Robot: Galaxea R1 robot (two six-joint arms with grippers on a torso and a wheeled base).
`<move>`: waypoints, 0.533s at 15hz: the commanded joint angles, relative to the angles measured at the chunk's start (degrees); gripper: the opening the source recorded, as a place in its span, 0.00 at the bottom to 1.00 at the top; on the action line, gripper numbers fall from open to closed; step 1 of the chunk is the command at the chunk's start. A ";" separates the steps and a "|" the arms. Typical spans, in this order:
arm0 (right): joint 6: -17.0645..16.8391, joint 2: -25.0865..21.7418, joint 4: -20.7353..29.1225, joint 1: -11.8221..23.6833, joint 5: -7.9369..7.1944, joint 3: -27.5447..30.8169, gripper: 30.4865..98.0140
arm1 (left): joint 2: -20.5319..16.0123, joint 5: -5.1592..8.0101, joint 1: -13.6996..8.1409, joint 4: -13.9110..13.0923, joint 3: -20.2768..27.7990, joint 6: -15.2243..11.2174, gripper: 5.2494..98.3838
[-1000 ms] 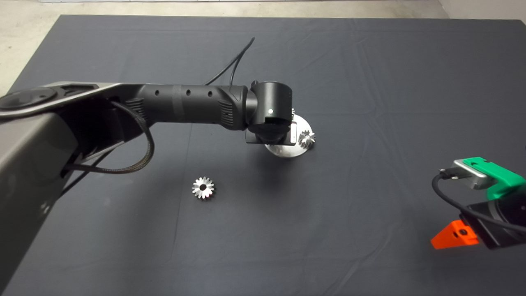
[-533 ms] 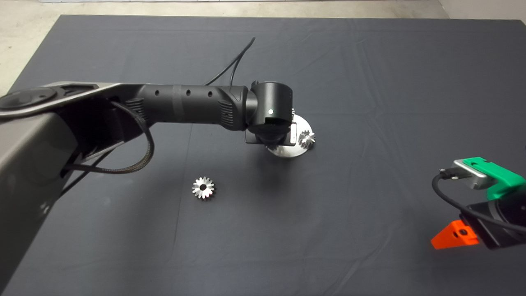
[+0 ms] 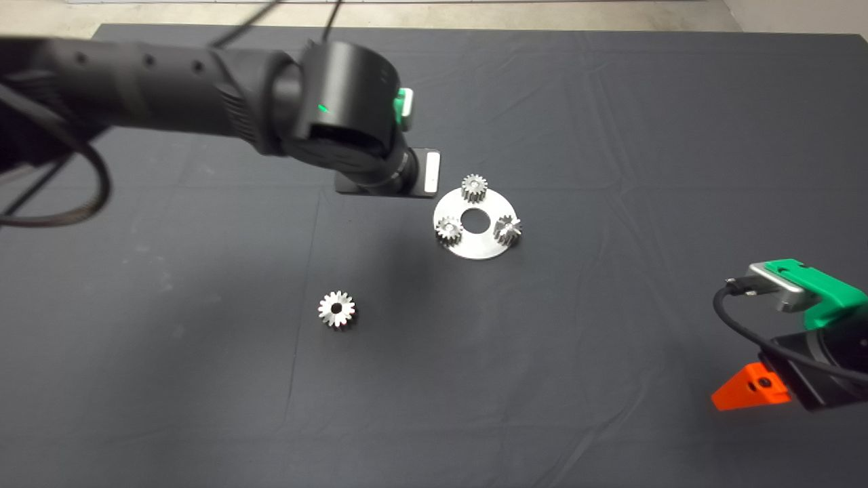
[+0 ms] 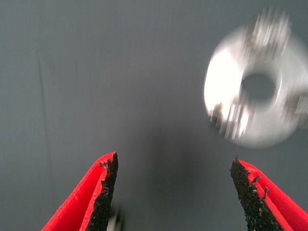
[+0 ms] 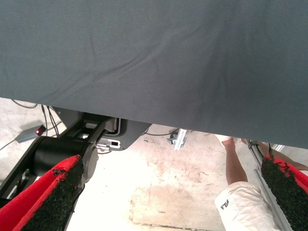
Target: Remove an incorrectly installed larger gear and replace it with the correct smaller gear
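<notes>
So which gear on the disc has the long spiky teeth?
The larger gear, on the side of the round metal plate facing the parked right arm. The other two gears there are short-toothed.

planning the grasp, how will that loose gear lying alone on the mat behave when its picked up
The smaller gear looks like solid shiny metal, so probably rigid and heavy for its size. It lies flat on the mat, so it is unlikely to roll, but its low profile leaves little to grip. The polished teeth may slip against the open left end effector.

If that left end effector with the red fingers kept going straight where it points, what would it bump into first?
Probably just the bare dark mat. The open left end effector points at cloth beside the round silver metal plate, not at it, though depth is unclear.
</notes>
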 commanded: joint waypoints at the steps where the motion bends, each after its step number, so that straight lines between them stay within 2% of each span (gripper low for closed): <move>1: -0.15 0.62 0.61 1.03 -7.22 0.14 0.99 | -12.60 0.63 -4.83 -18.86 23.92 -10.72 0.58; 3: -0.15 0.71 0.62 1.03 -7.22 0.14 0.99 | -18.32 0.36 -4.92 -20.08 27.57 -11.81 0.61; 4: -0.15 0.71 0.62 0.94 -7.22 0.23 0.99 | -19.72 0.36 -4.92 -20.70 29.00 -11.90 0.62; 8: -0.15 0.80 0.53 0.94 -7.22 0.32 0.99 | -20.27 0.36 -5.01 -20.79 29.70 -11.99 0.67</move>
